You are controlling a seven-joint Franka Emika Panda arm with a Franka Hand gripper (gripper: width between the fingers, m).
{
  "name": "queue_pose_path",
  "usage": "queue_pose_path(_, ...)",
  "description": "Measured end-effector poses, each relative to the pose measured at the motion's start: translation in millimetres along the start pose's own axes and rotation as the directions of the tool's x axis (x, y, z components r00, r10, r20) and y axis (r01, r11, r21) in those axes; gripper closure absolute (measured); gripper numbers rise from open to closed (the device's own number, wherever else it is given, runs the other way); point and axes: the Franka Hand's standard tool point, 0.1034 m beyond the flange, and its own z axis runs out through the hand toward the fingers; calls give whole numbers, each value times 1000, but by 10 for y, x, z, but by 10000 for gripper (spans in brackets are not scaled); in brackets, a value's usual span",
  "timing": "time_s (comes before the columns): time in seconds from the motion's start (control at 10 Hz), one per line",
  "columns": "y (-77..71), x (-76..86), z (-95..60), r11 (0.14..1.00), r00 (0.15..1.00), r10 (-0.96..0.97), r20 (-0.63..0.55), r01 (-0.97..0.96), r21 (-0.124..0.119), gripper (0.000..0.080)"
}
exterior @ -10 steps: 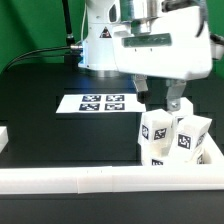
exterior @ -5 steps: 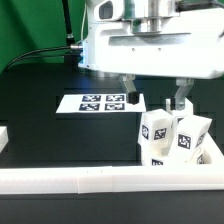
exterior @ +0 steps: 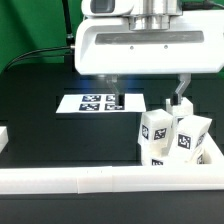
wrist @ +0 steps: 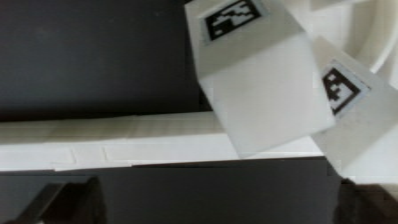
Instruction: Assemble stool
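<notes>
The black table carries the marker board, a thin white sheet lying flat toward the back, its four printed tags partly hidden by the arm above. At the exterior view's right, tagged white stool legs stand bunched together (how many cannot be told), close against the long white border rail that runs along the table's near edge. A short piece of white rail sits at the exterior view's left edge.

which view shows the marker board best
The exterior view: the marker board lies flat on the black table with its tags visible, the right-hand ones partly behind a gripper finger. The wrist view shows only tagged stool legs and white rail, no board.
</notes>
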Motion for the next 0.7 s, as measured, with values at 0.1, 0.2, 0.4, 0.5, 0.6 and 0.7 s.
queue_pose_path(0.1,4,-2,1,1000,1000,9,1,-9,0,151)
queue_pose_path(0.2,9,-12,0,1000,1000,2,14,-2,2,151)
queue_pose_path(0.4,19,-6,-7,998,997,-57,51,56,20,151)
queue_pose_path(0.5,-41,11,6,995,993,-98,65,96,34,151)
queue_pose_path(0.6,-122,-2,14,994,990,-105,92,101,51,151)
queue_pose_path(0.7,-89,2,6,994,990,-100,102,95,48,151)
